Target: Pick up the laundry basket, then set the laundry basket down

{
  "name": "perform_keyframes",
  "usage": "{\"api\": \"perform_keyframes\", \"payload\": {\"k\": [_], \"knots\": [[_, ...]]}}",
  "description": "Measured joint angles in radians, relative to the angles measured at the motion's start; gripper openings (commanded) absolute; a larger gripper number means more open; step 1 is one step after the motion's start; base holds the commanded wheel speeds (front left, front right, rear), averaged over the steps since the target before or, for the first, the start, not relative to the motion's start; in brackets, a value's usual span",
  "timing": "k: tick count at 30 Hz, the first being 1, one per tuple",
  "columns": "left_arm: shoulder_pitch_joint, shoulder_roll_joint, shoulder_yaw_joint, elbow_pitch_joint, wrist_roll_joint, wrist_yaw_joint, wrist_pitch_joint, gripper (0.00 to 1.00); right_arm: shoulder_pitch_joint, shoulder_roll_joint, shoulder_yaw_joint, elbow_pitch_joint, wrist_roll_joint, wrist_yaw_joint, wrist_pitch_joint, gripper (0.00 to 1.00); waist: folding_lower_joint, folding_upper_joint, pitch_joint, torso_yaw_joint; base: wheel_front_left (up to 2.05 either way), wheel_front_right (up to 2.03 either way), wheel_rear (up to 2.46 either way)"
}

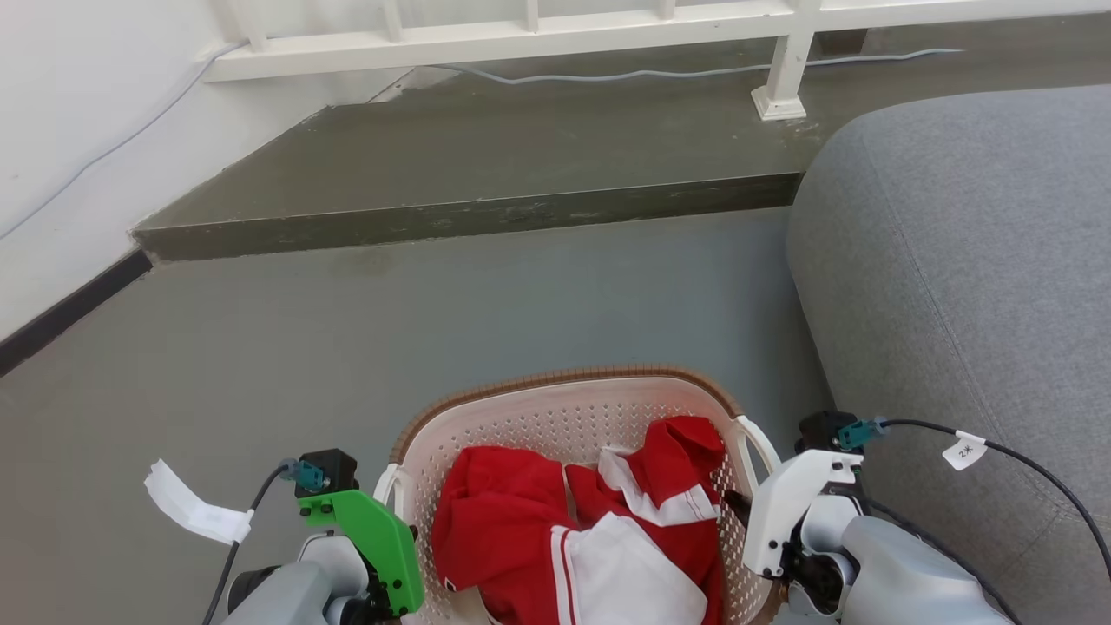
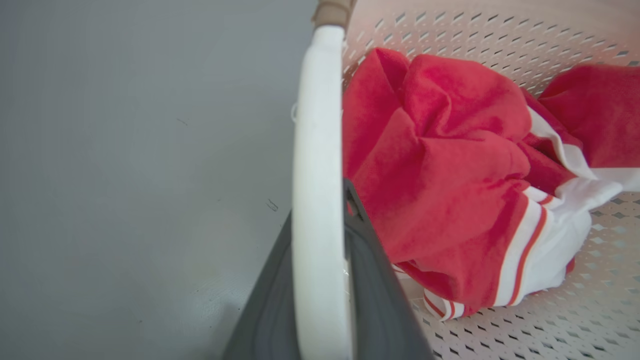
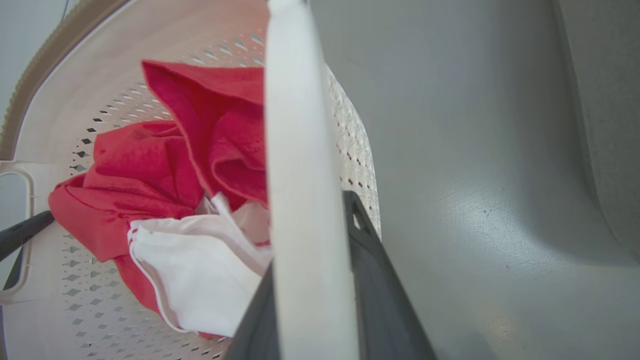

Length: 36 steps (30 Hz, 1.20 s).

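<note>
Laundry basket (image 1: 564,408) position: lower centre of the head view, directly in front of the robot, between the two arms. It sits over the grey floor (image 1: 347,330), just beside the grey sofa (image 1: 972,260) on the robot's right. Whether its base touches the floor cannot be determined. A crumpled red and white garment (image 1: 599,529) lies inside.

Left end effector (image 2: 322,240): clenched on the left handle (image 2: 317,150). In the left wrist view the white handle bar runs up between the two dark fingers (image 2: 380,300), which press against it on both sides. One finger is on the garment side and the other on the floor side.

Right end effector (image 3: 312,235): clenched on the right handle (image 3: 300,125) in the same manner. One finger lies toward the basket interior, the other toward the floor and sofa.

Both handles stand upright at the basket's sides. A raised step (image 1: 486,165) and a white railing (image 1: 521,35) lie well beyond the basket.
</note>
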Motion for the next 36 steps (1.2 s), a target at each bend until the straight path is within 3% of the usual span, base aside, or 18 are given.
{"api": "perform_keyframes", "payload": {"k": [11, 36], "knots": [[-0.003, 0.002, 0.001, -0.004, -0.008, 0.000, -0.015, 0.00, -0.014, -0.001, 0.014, 0.000, 0.008, 0.000, -0.012, 0.00, 0.0000, 0.0000, 0.029, -0.002, 0.00, 0.00, 0.00], [-0.180, 0.043, 0.010, -0.063, 0.007, 0.000, -0.158, 0.00, -0.192, -0.003, 0.010, -0.016, -0.002, -0.008, -0.171, 0.00, 0.0001, 0.0000, 0.321, -0.011, 0.00, 0.00, 0.00]]}}
